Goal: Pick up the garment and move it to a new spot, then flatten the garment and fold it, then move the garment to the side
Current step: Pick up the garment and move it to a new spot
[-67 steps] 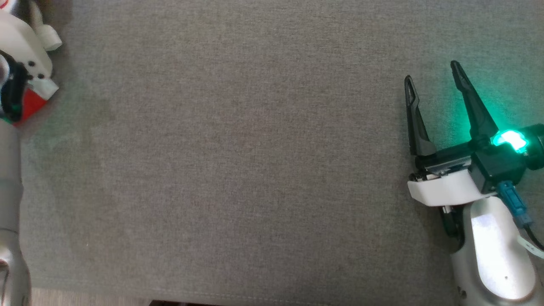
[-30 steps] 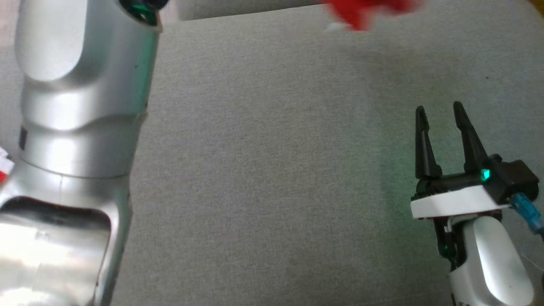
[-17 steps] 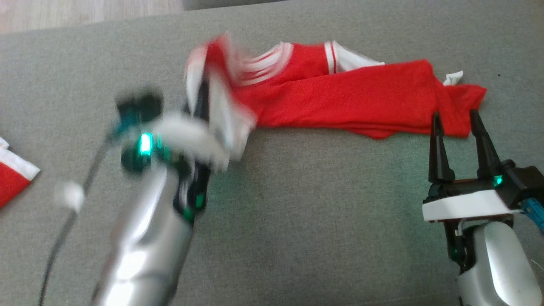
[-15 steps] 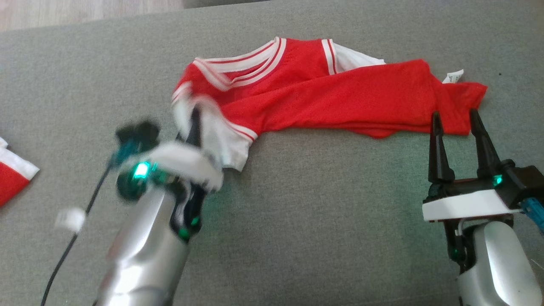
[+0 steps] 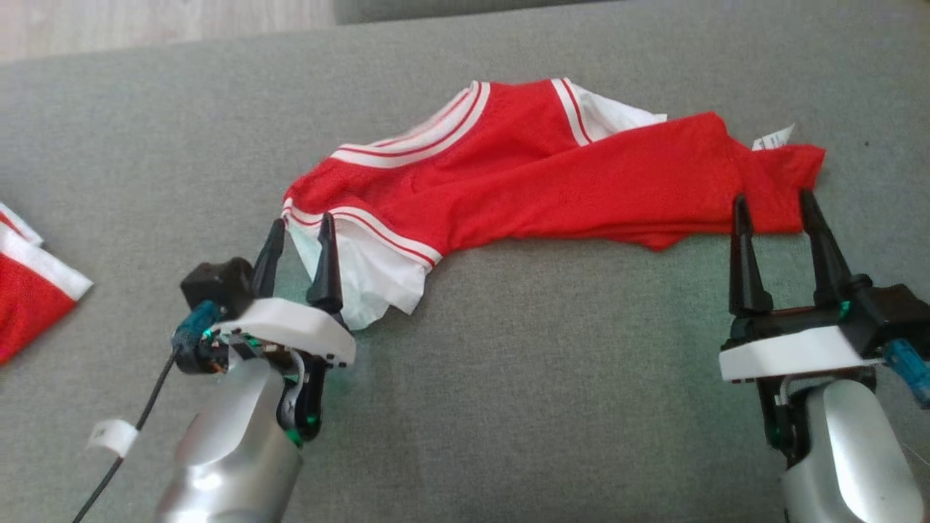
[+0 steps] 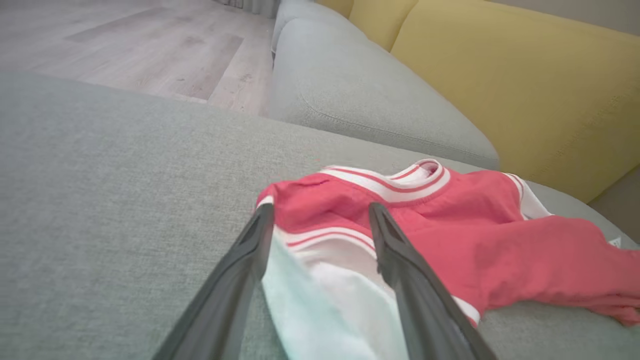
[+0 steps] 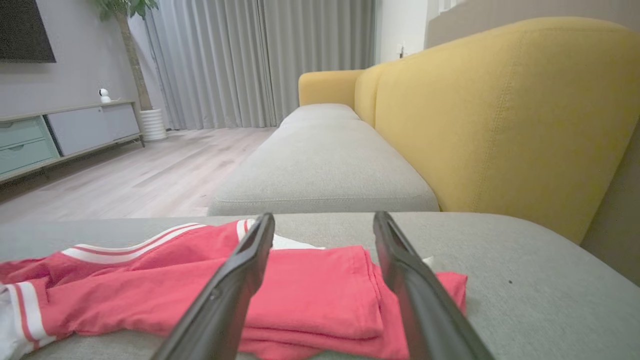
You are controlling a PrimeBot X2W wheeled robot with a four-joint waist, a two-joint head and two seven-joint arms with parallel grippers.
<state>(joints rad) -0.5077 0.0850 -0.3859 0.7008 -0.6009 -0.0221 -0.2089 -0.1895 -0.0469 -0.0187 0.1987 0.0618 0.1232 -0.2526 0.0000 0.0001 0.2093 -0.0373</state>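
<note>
1. A red fabric piece with white edging (image 5: 33, 287) is seen at the far left edge of the head view. It lies on the grey woven sofa cushion (image 5: 508, 378), well apart from everything else.
2. The left gripper (image 5: 301, 226) is held low over the cushion with its jaws spread and nothing clamped. In the left wrist view, a white sleeve is seen lying between and under its fingers (image 6: 240, 270).
3. The red mesh jersey with white striped trim (image 5: 552, 174) is spread crumpled across the far half of the cushion, reaching from one gripper to the other. A white tag (image 5: 771, 136) is seen at its right end.
4. The right gripper (image 5: 772, 201) is held with its jaws released and nothing grasped. Its tips are at the near edge of the jersey's right end; contact cannot be told.
5. A yellow upholstered backrest (image 7: 500, 115) and a pale wooden floor (image 7: 150, 175) are seen beyond the cushion.
</note>
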